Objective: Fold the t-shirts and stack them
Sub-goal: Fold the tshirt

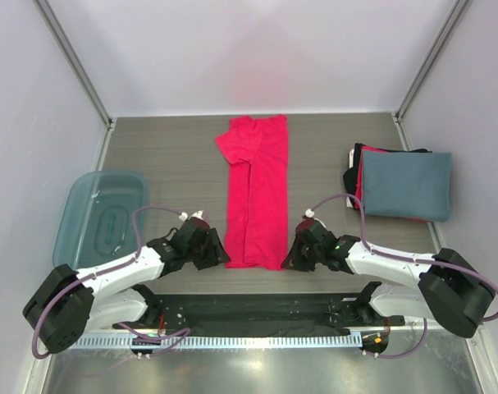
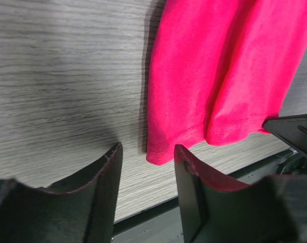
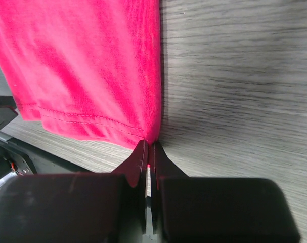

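The pink-red t-shirt (image 1: 255, 197), a long strip well left of the folded stack (image 1: 404, 185), looks set for its crosswise fold. The right gripper (image 3: 149, 144) pinches the hem corner nearer the stack; the left gripper (image 2: 147, 149), half open, straddles the farther corner and should close first

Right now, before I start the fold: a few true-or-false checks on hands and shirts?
The right hand is shut on the pink shirt's near corner. True.
The left hand is clamped shut. False: its fingers stand apart, the shirt's corner just ahead.
A blue-grey shirt tops the right-side stack. True.
The pink shirt lies in the blue bin. False: it lies on the table, right of the blue bin.
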Available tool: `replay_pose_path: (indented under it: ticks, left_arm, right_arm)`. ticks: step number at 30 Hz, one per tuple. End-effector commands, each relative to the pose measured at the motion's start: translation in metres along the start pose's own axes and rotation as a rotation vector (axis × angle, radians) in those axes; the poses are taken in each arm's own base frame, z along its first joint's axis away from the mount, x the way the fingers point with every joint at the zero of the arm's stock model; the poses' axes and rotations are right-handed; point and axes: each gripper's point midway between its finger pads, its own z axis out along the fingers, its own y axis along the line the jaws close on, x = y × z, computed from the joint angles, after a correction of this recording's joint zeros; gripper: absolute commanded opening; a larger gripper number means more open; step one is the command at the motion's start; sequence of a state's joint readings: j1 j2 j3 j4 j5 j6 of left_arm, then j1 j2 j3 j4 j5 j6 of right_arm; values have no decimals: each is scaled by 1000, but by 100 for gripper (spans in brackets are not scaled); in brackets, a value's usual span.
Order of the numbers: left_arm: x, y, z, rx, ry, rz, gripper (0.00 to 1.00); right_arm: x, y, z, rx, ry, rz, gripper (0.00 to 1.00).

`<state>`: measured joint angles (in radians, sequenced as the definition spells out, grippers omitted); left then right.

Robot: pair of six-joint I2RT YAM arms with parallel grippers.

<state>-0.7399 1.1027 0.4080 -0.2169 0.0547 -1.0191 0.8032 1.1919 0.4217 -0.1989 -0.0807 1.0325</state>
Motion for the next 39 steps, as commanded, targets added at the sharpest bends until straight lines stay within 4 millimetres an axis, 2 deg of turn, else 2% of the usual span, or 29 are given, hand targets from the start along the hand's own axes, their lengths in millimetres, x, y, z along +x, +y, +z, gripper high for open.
replay_pose_path:
  ticks: [1, 8, 11, 12, 14, 15, 21, 25, 26, 29, 30, 32, 33, 34, 37, 39]
  left_arm:
    - [3, -7, 3, 38, 7, -17, 46]
    - [7, -10, 11, 48, 25, -25, 38]
    - [10, -12, 14, 55, 40, -29, 30]
    - [12, -12, 14, 54, 44, -27, 21]
    - [15, -14, 12, 65, 54, -22, 10]
    - [19, -15, 10, 71, 60, -17, 1]
    - [29, -22, -2, 106, 87, -31, 0]
    - [19, -25, -14, 89, 53, -25, 0]
    - [12, -32, -17, 92, 33, -20, 0]
    - [2, -33, -19, 67, 15, -4, 0]
    - [-7, -39, -21, 75, 1, -8, 0]
    - [-13, -44, -20, 87, 6, -10, 0]
    - [-20, -47, -20, 86, -1, -19, 0]
    - [-26, -49, -19, 88, -11, -14, 0]
    - [-53, -57, -17, 93, -54, -21, 0]
    - [-74, -56, -14, 81, -79, -31, 0]
  right_arm:
    - [2, 3, -4, -18, -1, 2, 1]
    - [3, 0, -4, -16, -4, -3, 1]
    - [4, 0, -6, -16, -1, -6, 1]
    - [5, -2, -6, -12, -1, -7, 1]
    - [4, -3, -9, -8, -3, -12, 1]
    - [4, -1, -11, -16, -7, -15, 1]
    - [1, -1, -23, -9, -24, -29, 1]
    - [-6, 6, -31, -21, -51, -47, 1]
    - [-8, 6, -32, -15, -58, -53, 1]
    - [-27, 13, -37, 4, -135, -82, 1]
    - [-35, 22, -41, -6, -155, -92, 1]
    - [-46, 24, -39, 24, -175, -124, 1]
    - [-57, 36, -44, 12, -197, -132, 1]
    - [-63, 40, -44, 19, -204, -155, 1]
    - [-95, 51, -43, 44, -242, -152, 1]
    - [-124, 55, -38, 70, -264, -152, 1]
